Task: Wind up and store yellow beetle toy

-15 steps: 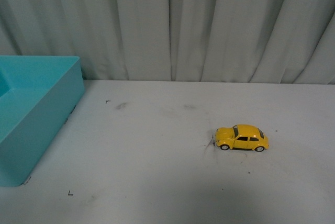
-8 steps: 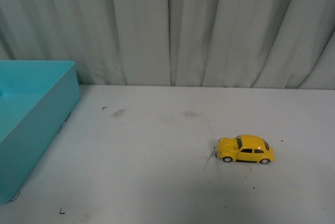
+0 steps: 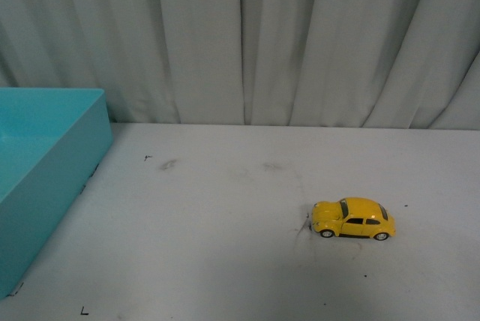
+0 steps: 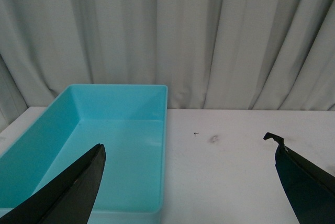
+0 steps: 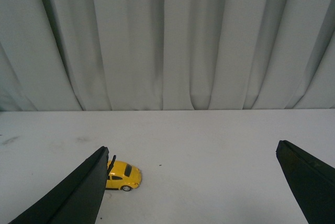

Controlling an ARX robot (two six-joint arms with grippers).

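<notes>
The yellow beetle toy [image 3: 352, 218], a small glossy yellow car with a rounded body, dark windows and black wheels with silver hubs, stands on its wheels on the flat white tabletop [image 3: 225, 268]. In the front view we log it right of centre, side-on to the camera, nose pointing toward the robot's left. A faint dark scuff [image 3: 303, 225] marks the table just off its nose. The toy is free of both claws.

The open turquoise plastic bin [image 3: 52, 178], rectangular with straight walls, sits at the left edge of the table, well apart from the toy. The left wrist view looks down into the bin [image 4: 164, 130]; we note its smooth floor and inner walls.

Left gripper [image 4: 184, 144]: its two black fingers [image 4: 73, 192] are spread wide and hold nothing. It hangs above the table, one finger in front of the bin's near end, the other over bare table.

Right gripper [image 5: 192, 146]: its black fingers [image 5: 78, 192] are likewise wide apart, gripping nothing. The toy [image 5: 123, 176] lies on the table ahead of it, one end hidden behind a finger.

Other marks on the table: small black corner ticks [image 3: 147, 157] and grey smudges [image 3: 167, 163] toward the far side. A pleated pale grey curtain [image 3: 240, 36] hangs behind the table's far edge.
</notes>
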